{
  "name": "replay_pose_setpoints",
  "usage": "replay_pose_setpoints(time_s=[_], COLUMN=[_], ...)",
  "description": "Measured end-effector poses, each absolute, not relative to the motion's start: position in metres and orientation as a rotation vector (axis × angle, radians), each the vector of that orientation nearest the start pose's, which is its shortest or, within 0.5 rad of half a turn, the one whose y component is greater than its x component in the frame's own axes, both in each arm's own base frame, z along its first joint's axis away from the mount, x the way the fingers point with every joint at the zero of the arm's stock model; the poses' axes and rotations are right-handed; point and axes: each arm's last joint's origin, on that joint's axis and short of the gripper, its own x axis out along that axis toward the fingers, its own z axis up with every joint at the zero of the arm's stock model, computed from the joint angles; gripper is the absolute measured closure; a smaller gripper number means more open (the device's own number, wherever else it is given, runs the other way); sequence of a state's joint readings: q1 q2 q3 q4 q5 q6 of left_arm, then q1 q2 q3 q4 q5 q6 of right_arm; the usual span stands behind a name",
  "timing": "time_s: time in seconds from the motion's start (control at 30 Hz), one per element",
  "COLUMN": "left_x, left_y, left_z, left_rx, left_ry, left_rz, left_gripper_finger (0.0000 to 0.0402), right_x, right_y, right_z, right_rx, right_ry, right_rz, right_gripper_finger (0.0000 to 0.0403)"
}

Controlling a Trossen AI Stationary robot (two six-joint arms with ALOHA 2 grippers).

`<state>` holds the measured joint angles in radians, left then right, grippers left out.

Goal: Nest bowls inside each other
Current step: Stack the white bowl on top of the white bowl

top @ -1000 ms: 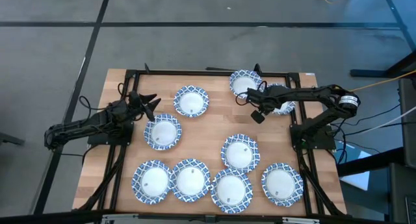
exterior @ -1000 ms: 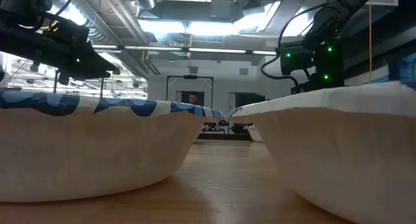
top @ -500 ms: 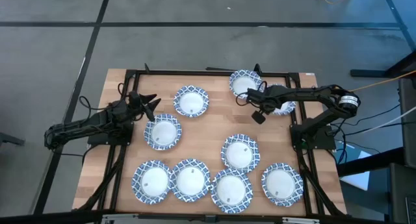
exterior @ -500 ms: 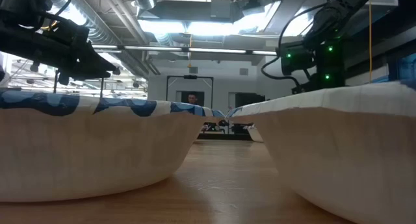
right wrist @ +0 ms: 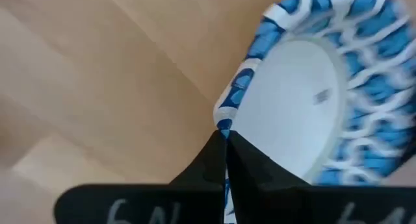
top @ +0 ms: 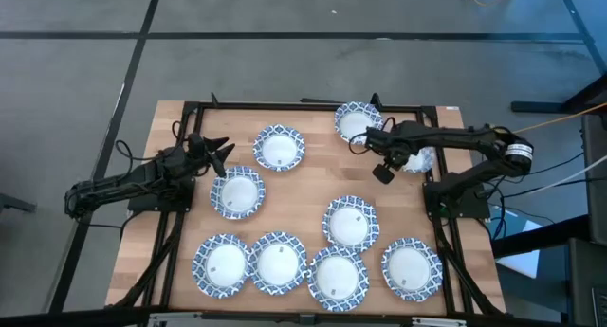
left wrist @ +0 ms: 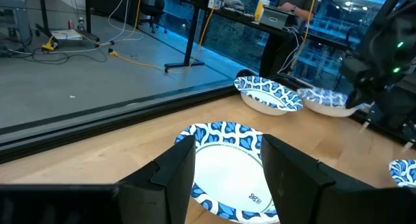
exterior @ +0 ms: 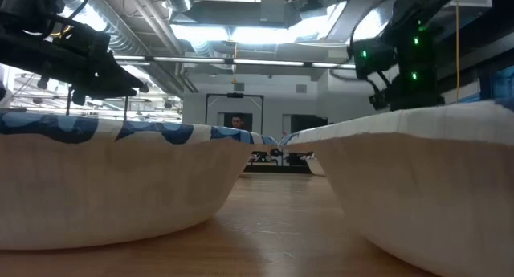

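Several blue-and-white patterned bowls, white inside, sit on their bases on the wooden table (top: 313, 190), some touching at their rims. One is at far centre (top: 279, 148), one at the far edge (top: 358, 120), one at the left (top: 237, 192), one mid-right (top: 350, 222), and a row runs along the near edge (top: 278, 263). My right gripper (top: 383, 172) at the far right is shut on another bowl (top: 423, 159), mostly hidden under the arm. My left gripper (top: 220, 158) is open and empty, left of the far-centre bowl (left wrist: 224, 169). My right gripper pinches the bowl's rim (right wrist: 233, 94) between its two fingers (right wrist: 201, 165), one finger inside the bowl and one outside. The fingers come from above, pointing down at the table. The bowl looks tilted. I cannot tell whether it is clear of the table.
A black metal frame (top: 303, 104) runs around the table's far and side edges. Bare wood lies in the table's middle (top: 303, 190). In the low view two bowls (exterior: 120, 181) (exterior: 426, 181) fill the foreground. A person shows far off in the room (exterior: 238, 121).
My right gripper has shut on the bowl's rim and risen a little, and the bowl has shifted with it. The other bowls stay where they were.
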<state>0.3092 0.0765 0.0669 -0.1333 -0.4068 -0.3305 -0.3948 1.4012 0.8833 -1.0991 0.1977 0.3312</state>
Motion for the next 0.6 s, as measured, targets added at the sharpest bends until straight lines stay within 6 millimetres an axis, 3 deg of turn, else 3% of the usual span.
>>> replay_pose_setpoints(time_s=[0.3,0.47,0.6], left_x=[0.088,0.088,0.088], left_y=[0.04,0.04,0.04], left_z=[0.168,0.168,0.168], left_rx=[-0.308,-0.308,-0.308], left_ry=[0.026,0.026,0.026], left_rz=[0.732,0.732,0.734], left_gripper_finger=[0.0232,0.0232,0.0232], right_x=[0.229,0.241,0.245], right_y=[-0.059,-0.027,0.002], right_z=[0.281,0.325,0.348], right_rx=[0.267,0.19,0.122], right_ry=[1.327,1.216,1.145], right_rz=[-0.535,-0.345,-0.21], right_gripper_finger=[0.0397,0.0397,0.0397])
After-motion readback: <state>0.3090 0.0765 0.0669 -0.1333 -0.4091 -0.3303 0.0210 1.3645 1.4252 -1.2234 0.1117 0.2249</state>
